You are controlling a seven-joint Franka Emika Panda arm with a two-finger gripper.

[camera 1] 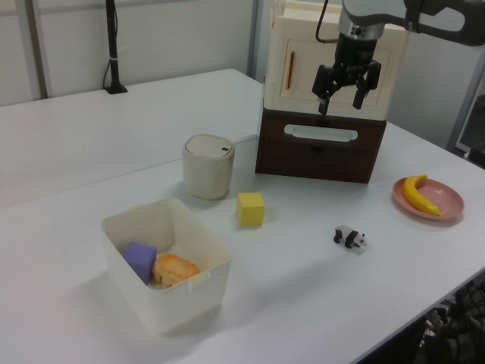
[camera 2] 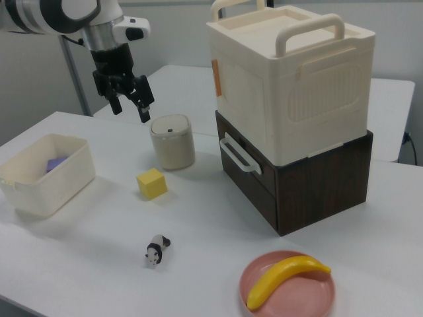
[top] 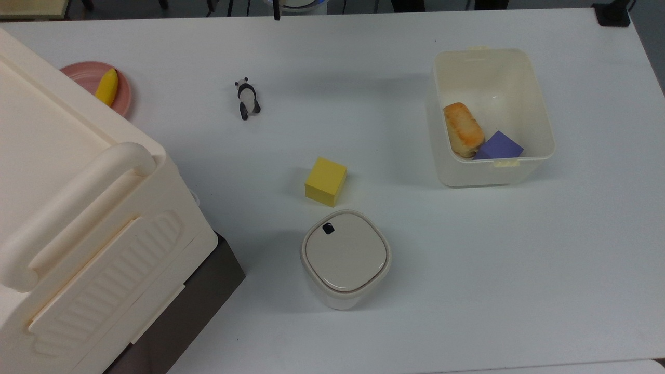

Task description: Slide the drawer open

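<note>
Left view: the claw [camera 1: 347,92] hangs in the air with its two fingers spread wide and nothing between them.
Right view: the claw [camera 2: 127,100] floats high above the table [camera 2: 79,264], near the round lidded pot [camera 2: 172,141] and well apart from the dark box.
Where the drawer is: the drawer [camera 2: 246,173] sits shut in the dark wooden box, under the big cream cabinet [camera 2: 291,79].
Handle: a thin white loop [camera 2: 238,154] lies flat across the drawer front, running side to side.
Which way to go: in the right view, the handle lies below the claw and off to the right view's right.
Long way of the handle: it runs level with the table, so the fingers probably need to close over it from top and bottom, or hook behind it.
Pull way: the drawer front faces the yellow block [camera 2: 151,183], so the pull likely goes out toward that block.
Watch out: the pot stands near the path.
</note>
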